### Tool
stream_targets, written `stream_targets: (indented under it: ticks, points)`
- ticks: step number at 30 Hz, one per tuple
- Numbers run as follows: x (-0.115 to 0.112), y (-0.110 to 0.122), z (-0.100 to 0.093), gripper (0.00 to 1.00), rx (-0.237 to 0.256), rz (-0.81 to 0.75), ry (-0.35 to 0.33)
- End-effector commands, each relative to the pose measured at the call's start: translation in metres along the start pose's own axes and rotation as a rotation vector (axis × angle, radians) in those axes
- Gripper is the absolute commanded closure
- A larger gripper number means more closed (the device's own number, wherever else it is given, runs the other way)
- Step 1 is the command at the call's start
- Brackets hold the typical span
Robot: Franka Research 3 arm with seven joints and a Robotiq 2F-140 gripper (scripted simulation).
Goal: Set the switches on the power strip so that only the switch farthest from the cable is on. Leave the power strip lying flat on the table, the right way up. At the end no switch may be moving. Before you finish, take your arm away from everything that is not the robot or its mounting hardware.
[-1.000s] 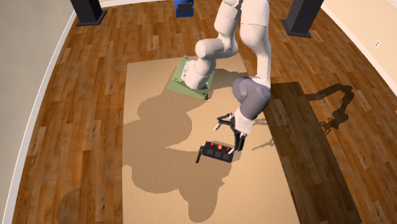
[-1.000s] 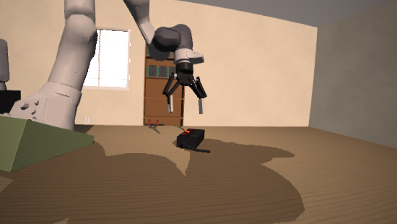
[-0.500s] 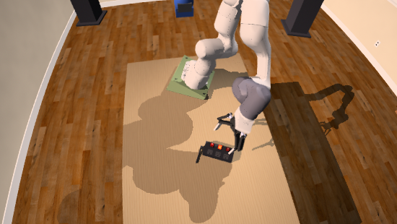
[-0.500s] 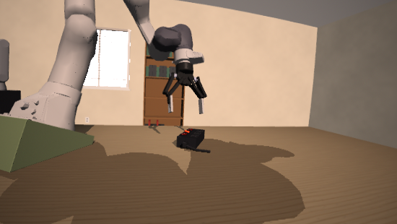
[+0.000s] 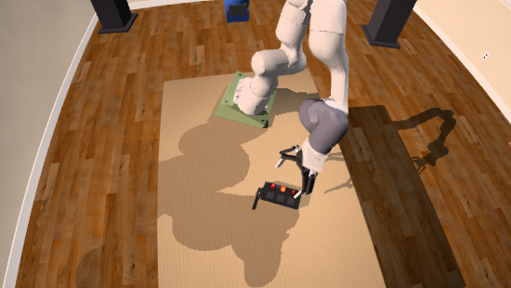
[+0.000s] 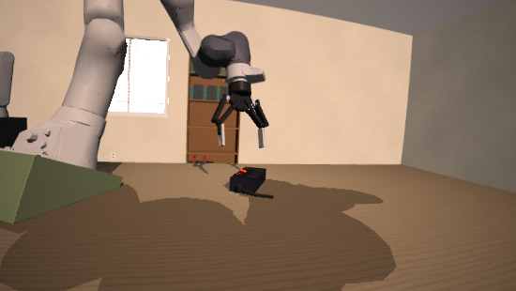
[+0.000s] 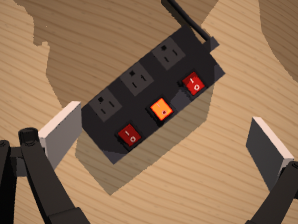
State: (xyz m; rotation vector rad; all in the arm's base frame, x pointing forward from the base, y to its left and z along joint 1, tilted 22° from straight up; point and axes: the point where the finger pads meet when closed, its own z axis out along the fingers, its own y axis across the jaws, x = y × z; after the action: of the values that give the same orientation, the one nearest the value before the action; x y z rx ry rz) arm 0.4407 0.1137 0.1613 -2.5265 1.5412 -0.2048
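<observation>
Jaws are spread wide and empty, with the gripper [image 6: 240, 137] held above the power strip [image 7: 149, 100]. Strip is laid flat on the surface [image 5: 325, 242]; only small I/O marks can be read on two red switches [image 7: 193, 83].

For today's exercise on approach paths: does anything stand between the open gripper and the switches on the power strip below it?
Nothing visible does. The gripper hangs open and holds nothing, above the power strip, with only air between. All three switches show uncovered in the wrist view, including the switch farthest from the cable. The cable leads off the opposite end.
</observation>
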Motion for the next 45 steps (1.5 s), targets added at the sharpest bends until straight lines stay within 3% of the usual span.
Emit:
stream_targets:
  ticks: [1,14,16,18,19,20,24,45]
  points:
    - [0.0,0.0,0.0,0.0,0.003,-0.002,-0.002]
    - [0.001,0.0,0.0,0.0,-0.001,0.005,-0.003]
    - [0.016,-0.003,-0.005,0.0,-0.014,0.083,-0.056]
    - [0.042,-0.011,-0.017,0.0,-0.021,0.227,-0.174]
    - [0.042,-0.011,-0.017,0.0,-0.021,0.227,-0.174]
    - [0.054,-0.016,-0.025,0.0,-0.014,0.289,-0.234]
    - [0.066,-0.023,-0.034,0.0,0.002,0.351,-0.298]
    - [0.067,-0.024,-0.035,0.0,0.003,0.354,-0.302]
